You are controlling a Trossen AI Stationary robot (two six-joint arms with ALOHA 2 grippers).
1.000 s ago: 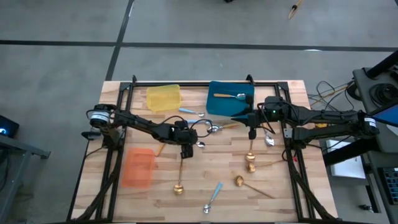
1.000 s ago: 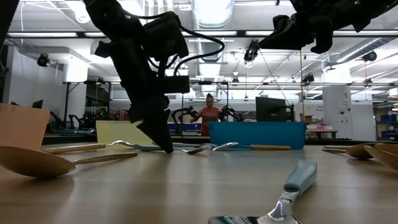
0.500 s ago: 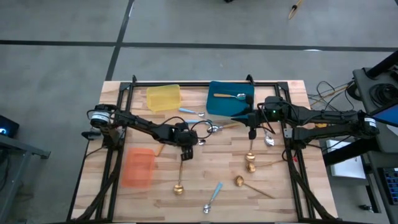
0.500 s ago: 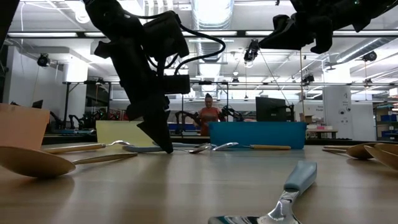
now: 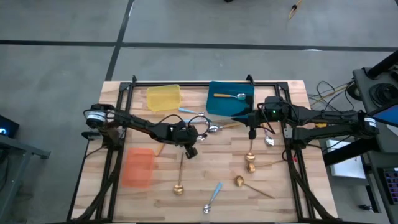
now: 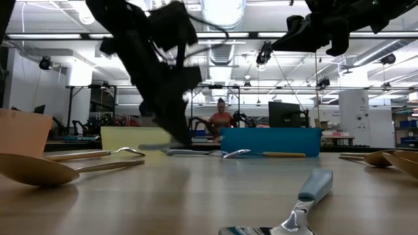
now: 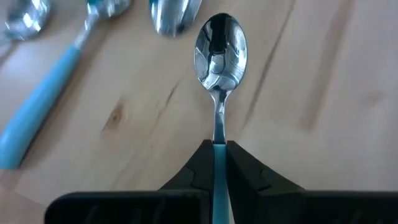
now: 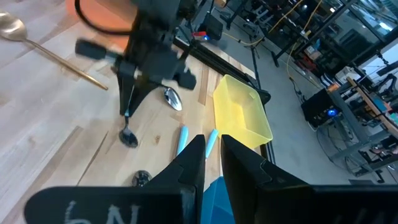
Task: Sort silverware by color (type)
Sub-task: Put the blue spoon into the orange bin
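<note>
My left gripper is shut on a spoon with a silver bowl and a light-blue handle, near the table's middle. In the right wrist view the spoon hangs below that gripper, its bowl close to the wood. My right gripper hovers high at the blue tray's near edge, with a narrow gap and nothing between its fingers. Other spoons lie flat on the table: gold ones and blue-handled ones. My left gripper pinches the spoon's light-blue handle between its two fingers. The fingers slant down from above and cross the handle. The neck and bowl stick out beyond the fingertips, bowl lowest. I cannot tell whether the bowl touches the table.
A yellow tray and a blue tray stand at the far edge; the blue one holds an orange-handled spoon. An orange tray sits near the left. More spoons cluster by the blue tray's near edge.
My left gripper has shut on the blue-handled spoon's handle, rolled about its own line and risen a little off the table. It shows blurred in the low view.
</note>
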